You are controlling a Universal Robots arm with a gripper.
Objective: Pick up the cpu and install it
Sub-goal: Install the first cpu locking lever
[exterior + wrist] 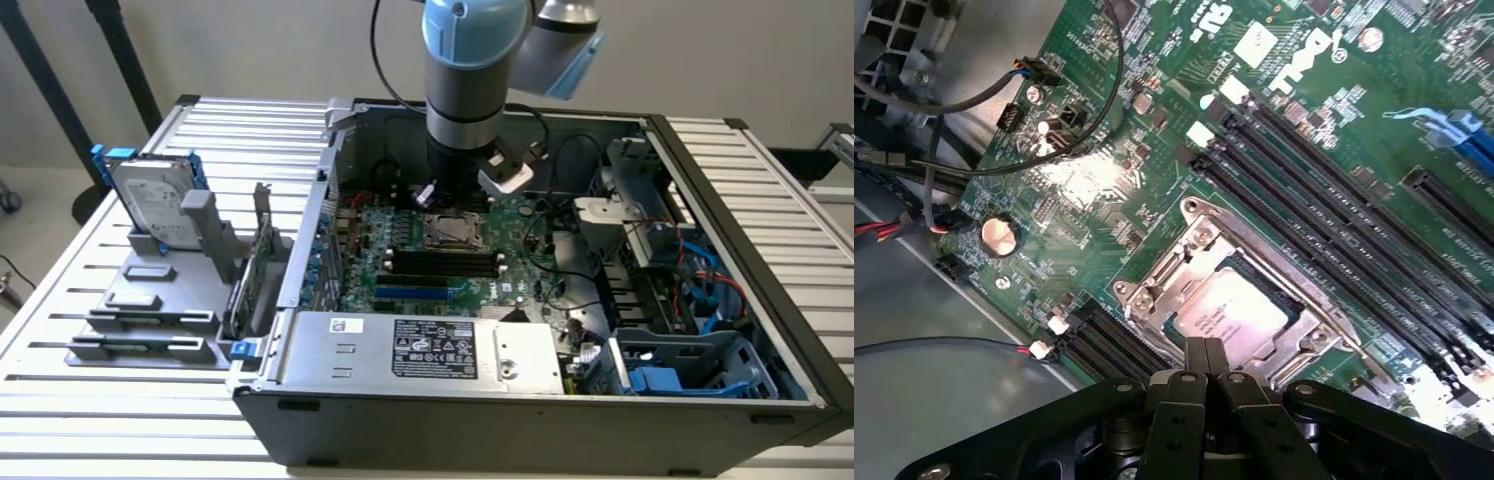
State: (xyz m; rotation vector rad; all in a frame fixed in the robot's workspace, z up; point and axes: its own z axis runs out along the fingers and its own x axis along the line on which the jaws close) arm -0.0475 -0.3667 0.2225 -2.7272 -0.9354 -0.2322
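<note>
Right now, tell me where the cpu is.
The cpu lies in the motherboard's metal socket frame, beside the black memory slots, just below the shut gripper.

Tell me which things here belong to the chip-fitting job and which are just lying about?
Part of the job:
- cpu, lying in the motherboard socket
- pincer, shut, just above the cpu

Lying about:
- hard drive, upright in the grey rack beside the case
- power supply
- coin battery

An open case (534,400) lies on a worktop (80,300). Inside it sits a board (1154,200), with the cpu (1229,310) seated in the socket (1154,285) at its middle. The claw (1204,365) hangs closed just above the cpu. Slots (1324,210) run beside the socket. On the exterior view's left, a rack (147,300) holds a drive (147,195) upright.
</note>
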